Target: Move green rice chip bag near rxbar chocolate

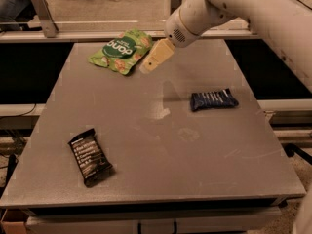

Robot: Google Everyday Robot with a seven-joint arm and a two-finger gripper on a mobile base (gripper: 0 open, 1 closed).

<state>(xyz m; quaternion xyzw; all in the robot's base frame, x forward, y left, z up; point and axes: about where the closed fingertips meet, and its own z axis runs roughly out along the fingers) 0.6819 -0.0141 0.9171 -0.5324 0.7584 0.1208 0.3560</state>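
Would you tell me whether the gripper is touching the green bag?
Cannot tell. In the camera view the gripper sits right beside the right edge of the green bag, but it may hang above it; neither gap nor contact shows plainly.

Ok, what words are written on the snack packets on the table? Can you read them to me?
"dang": white letters on the green rice chip bag, turned partly upside down.
On the rxbar chocolate: rows of white text, too blurred to read.
On the dark blue bar: white text, too small to read.
On the gripper, just beside the green bag's right edge: no words seen.
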